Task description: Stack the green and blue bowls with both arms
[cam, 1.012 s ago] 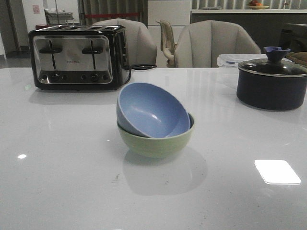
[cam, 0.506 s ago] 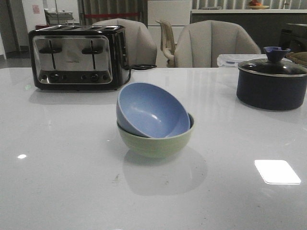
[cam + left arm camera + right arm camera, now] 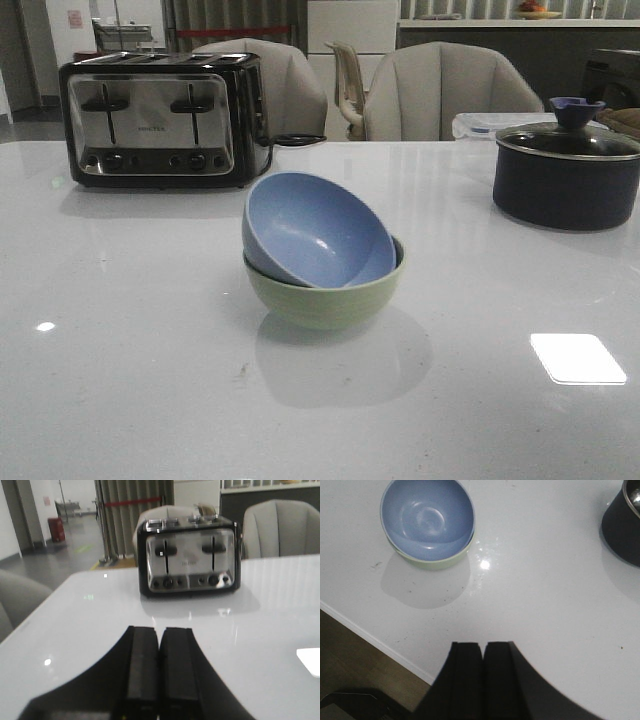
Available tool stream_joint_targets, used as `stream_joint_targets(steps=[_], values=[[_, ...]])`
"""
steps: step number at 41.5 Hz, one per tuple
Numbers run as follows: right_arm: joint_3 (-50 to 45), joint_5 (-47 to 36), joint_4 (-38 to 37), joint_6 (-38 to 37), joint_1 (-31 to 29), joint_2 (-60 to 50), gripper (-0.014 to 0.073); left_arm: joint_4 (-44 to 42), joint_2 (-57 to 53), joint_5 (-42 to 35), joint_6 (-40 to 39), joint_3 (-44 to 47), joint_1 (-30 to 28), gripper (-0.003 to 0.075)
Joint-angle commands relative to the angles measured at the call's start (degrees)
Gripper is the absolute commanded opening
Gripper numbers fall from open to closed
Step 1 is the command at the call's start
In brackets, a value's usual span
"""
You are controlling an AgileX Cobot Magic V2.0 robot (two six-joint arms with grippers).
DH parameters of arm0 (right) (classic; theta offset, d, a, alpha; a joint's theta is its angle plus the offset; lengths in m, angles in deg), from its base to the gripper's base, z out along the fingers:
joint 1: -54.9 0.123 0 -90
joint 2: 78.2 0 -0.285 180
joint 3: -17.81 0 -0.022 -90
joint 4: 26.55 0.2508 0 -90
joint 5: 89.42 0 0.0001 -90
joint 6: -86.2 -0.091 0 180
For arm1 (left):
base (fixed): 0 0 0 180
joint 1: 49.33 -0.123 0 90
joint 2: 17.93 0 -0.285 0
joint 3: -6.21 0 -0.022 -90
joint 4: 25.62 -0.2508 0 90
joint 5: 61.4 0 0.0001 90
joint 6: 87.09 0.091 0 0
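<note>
the blue bowl (image 3: 318,232) sits inside the green bowl (image 3: 325,292) at the middle of the table (image 3: 120,360), but not level: it leans, its mouth tipped toward the camera and its far rim riding high at about 11 o'clock. so the stack looks made, only untidy. neither arm shows in the front view.

the right gripper (image 3: 483,652) has its fingers pressed together with nothing between them. from its wrist view the bowls lie well apart from the fingertips, up toward 11 o'clock, with bare table between. the left gripper (image 3: 159,640) is likewise closed and empty; its camera faces the toaster (image 3: 189,556) at 12 o'clock and shows no bowl at all. judging by that, the right arm is the one better placed for any touch on the bowls. a bowl is round, so no long axis matters; what counts is the tilt, and a nudge would have to come at the raised rim.

around them: the toaster stands behind the bowls at 10 o'clock in the front view, the pot (image 3: 566,172) at 2 o'clock, chairs (image 3: 450,92) beyond the table edge. nothing stands between the right fingers and the bowls.
</note>
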Motion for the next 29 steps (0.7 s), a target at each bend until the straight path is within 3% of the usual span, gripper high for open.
stream_joint_targets(steps=[1,29], values=[[1.4,-3.7,0.2,0.4,-0.2,-0.2,0.004,0.8,-1.2,-7.1,-0.2,1.2,-0.1,0.0101],[1.4,-3.7,0.2,0.4,-0.2,-0.2,0.004,0.8,-1.2,-8.1,-0.2,1.2,-0.1,0.0101]])
